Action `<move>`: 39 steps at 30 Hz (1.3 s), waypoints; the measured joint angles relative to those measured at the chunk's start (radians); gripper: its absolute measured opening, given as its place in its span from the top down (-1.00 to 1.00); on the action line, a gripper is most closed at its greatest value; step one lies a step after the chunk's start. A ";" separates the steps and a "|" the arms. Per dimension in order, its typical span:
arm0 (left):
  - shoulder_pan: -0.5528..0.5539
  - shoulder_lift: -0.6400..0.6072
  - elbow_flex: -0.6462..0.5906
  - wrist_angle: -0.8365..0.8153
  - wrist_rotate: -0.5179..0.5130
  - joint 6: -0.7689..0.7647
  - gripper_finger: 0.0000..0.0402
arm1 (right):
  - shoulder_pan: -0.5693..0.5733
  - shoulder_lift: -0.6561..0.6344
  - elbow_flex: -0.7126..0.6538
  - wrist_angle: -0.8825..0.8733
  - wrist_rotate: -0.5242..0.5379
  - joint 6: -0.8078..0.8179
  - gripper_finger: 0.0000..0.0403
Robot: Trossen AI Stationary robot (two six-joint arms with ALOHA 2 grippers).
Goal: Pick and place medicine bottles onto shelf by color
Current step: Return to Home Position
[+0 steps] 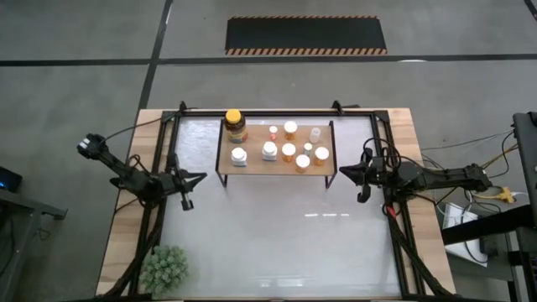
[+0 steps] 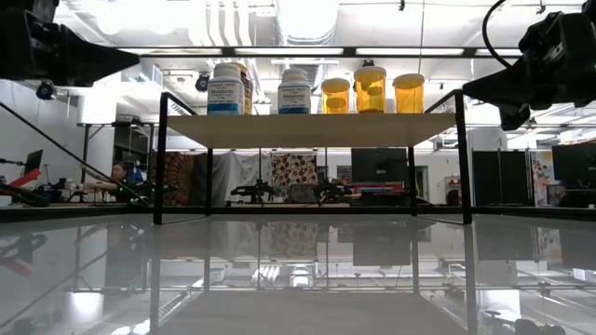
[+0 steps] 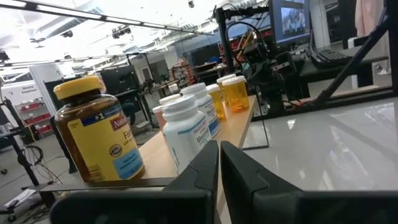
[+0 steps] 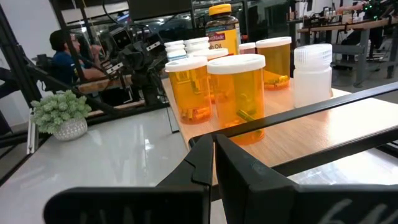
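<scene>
Tabletop (image 1: 277, 243), glossy, beneath shelf (image 2: 307, 130); person (image 2: 119, 175) at desk beyond.

A grey concrete floor (image 1: 75, 92) carries a black mat (image 1: 306, 35) edged in hazard stripes, under bright ceiling lights (image 2: 307, 11).

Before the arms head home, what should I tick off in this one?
1. Left hand shut, empty, apart from shelf: ok.
2. Right hand shut, empty, apart from shelf: ok.
3. No bottle standing on table: ok.
4. Amber jar and white bottles at one end, orange bottles toward the other: ok.
5. Those the low view shows stand upright: ok.
</scene>
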State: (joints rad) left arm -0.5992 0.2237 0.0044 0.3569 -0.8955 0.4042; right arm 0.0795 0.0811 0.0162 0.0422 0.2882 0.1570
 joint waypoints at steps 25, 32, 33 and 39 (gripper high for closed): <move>0.000 0.107 0.000 0.000 0.000 0.000 1.00 | 0.000 0.000 0.000 -0.001 0.000 0.000 0.96; 0.000 0.132 0.000 0.000 0.000 0.000 1.00 | 0.000 0.000 0.000 -0.001 0.000 0.000 0.96; 0.000 0.135 0.000 0.000 0.000 0.000 1.00 | 0.000 0.000 0.000 -0.001 0.000 0.000 0.96; 0.000 0.152 0.000 0.000 0.000 0.000 1.00 | 0.000 0.000 0.000 -0.001 0.000 0.000 0.95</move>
State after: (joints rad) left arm -0.5993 0.3761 0.0044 0.3569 -0.8951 0.4045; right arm 0.0795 0.0811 0.0158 0.0414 0.2882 0.1570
